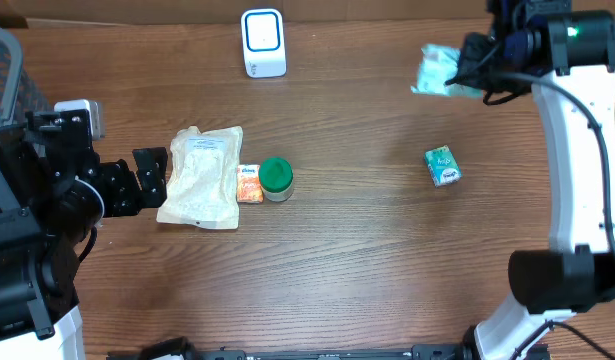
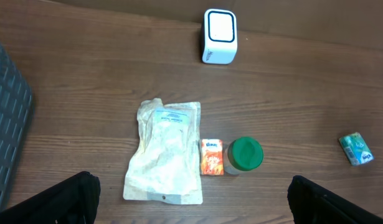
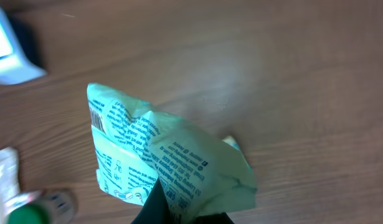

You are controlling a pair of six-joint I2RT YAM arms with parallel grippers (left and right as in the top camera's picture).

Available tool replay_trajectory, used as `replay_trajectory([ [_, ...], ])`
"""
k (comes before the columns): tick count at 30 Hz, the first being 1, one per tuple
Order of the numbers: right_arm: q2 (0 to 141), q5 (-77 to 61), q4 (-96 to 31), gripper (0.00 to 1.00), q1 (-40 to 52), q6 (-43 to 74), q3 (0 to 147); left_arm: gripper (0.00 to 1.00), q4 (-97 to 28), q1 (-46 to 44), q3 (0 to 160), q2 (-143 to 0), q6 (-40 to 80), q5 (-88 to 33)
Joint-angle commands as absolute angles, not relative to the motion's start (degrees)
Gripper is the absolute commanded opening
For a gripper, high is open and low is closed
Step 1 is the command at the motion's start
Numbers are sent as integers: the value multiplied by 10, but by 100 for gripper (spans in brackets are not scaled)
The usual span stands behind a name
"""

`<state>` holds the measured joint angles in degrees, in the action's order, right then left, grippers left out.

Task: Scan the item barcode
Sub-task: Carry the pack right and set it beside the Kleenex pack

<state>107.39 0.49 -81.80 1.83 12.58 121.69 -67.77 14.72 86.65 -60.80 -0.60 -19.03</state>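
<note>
My right gripper (image 1: 465, 68) is shut on a crumpled pale green packet (image 1: 435, 70), held up over the far right of the table. In the right wrist view the packet (image 3: 166, 155) fills the middle, with blue print and a barcode (image 3: 98, 118) near its left edge; my right gripper (image 3: 179, 208) pinches its lower part. The white scanner (image 1: 263, 42) stands at the far middle, well left of the packet, and shows in the left wrist view as the scanner (image 2: 220, 36). My left gripper (image 1: 147, 180) is open with nothing in it, beside a beige pouch (image 1: 201, 177).
Right of the pouch (image 2: 166, 149) lie a small orange packet (image 1: 249, 184) and a green-lidded jar (image 1: 276, 178). A small green box (image 1: 443, 165) sits on the right half. A dark mesh basket (image 1: 2, 70) stands at the left edge.
</note>
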Motion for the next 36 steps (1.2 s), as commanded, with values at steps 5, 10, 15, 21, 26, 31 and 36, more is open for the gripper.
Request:
replay_trajectory([
  [5,1085,-80,-702,4,-86,153,1034,99,-677,150,877,-608,-17,-189],
  [10,1085,-105,-605,4,-149,201,915,99,-677,150,877,-608,-17,-189],
  [15,1085,-106,-541,7,-171,215,845,99,-677,150,877,-608,-17,-189],
  [21,1085,-106,-533,32,-171,208,815,100,-677,150,877,-608,-17,-189],
  [26,1084,-111,-594,52,-170,167,860,100,-677,150,877,-608,-17,-189],
  [31,1084,-132,-691,68,-139,99,978,99,-677,150,877,-608,-17,-189],
  [36,1084,-132,-743,87,-52,33,1100,99,-677,150,877,-608,-17,-189],
])
